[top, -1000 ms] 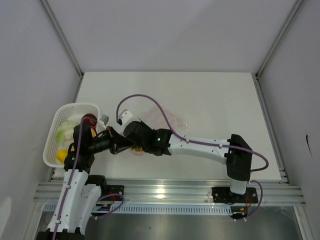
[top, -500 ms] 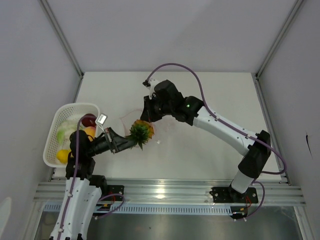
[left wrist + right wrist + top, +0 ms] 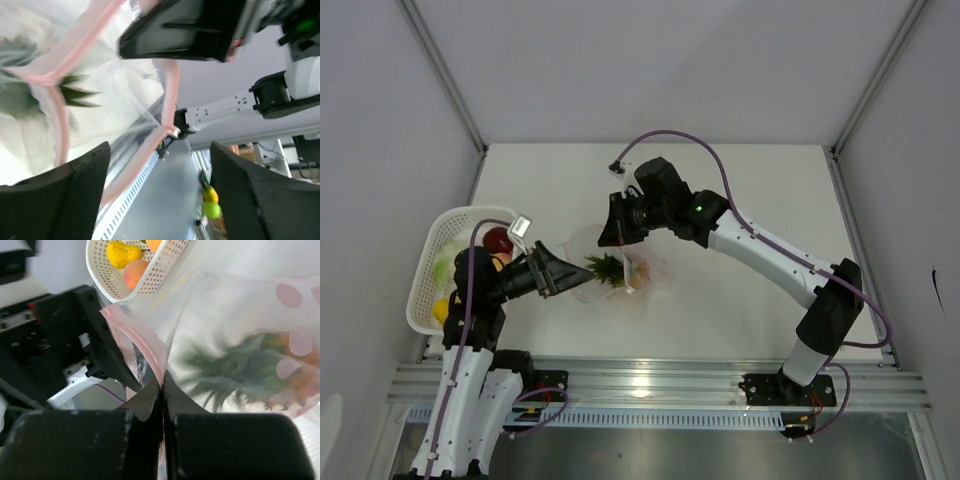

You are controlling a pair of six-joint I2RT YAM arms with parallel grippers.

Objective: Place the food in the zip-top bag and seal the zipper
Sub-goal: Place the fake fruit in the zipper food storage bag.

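The clear zip-top bag hangs open at mid-table, and a toy pineapple lies inside it with its green leaves showing through the plastic. My right gripper is above the bag, shut on the pinkish zipper at the mouth, with the pineapple just beyond. My left gripper stands open at the mouth on the left. Nothing is between its fingers, and the zipper loops in front of them. More food, including a dark red apple, sits in the white basket.
The basket stands at the table's left edge beside my left arm, and holds a yellow piece and a peach-coloured piece. The metal rail runs along the near edge. White walls enclose the table on three sides.
My left gripper has opened and let go of the pineapple, which now lies inside the bag. It has risen a little. The right gripper still holds the bag's mouth.
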